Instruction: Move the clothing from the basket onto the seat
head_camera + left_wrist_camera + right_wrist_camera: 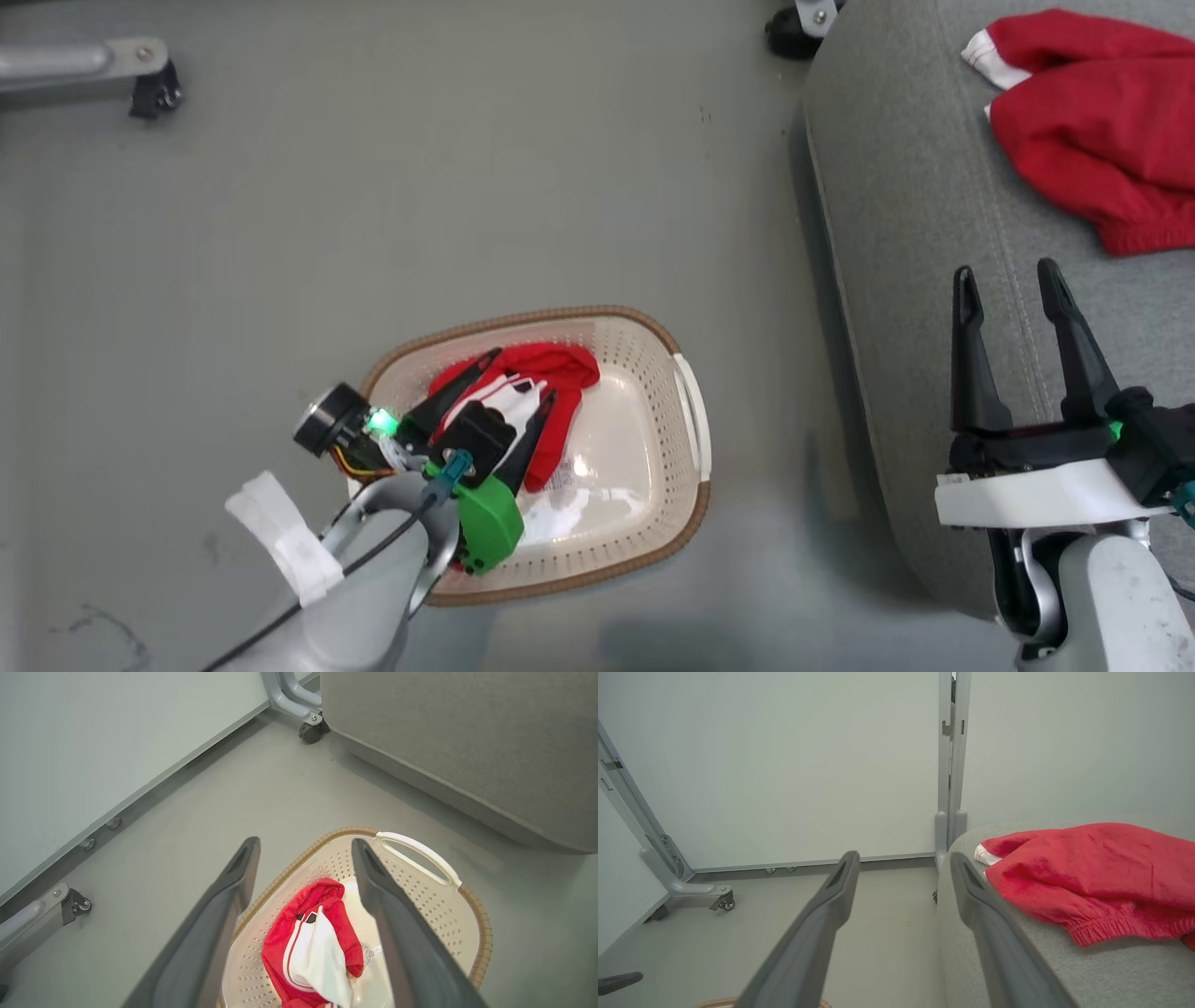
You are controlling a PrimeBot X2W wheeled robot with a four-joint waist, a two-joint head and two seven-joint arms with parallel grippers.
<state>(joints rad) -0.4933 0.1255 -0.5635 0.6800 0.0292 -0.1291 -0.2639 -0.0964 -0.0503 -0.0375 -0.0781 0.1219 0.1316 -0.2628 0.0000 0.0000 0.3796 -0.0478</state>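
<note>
The cream basket point(653, 485) point(430, 891) sits on the grey floor. Inside it lies a crumpled red jersey with a white panel point(551, 373) point(313, 947). My left gripper point(518, 383) point(306, 847) hangs open over the basket, one finger on each side of the jersey, nothing held. The red shorts with a white hem point(1092, 121) point(1092, 877) lie on the grey seat point(915, 280) point(1111, 970) at the right. Over the seat's front left part my right gripper point(1008, 285) point(906, 858) stands open and empty, short of the shorts.
White partition walls on grey legs with castors point(721, 900) point(310, 730) point(154, 89) stand around the floor. The seat's rounded side point(467, 765) rises close to the basket's right handle point(695, 415).
</note>
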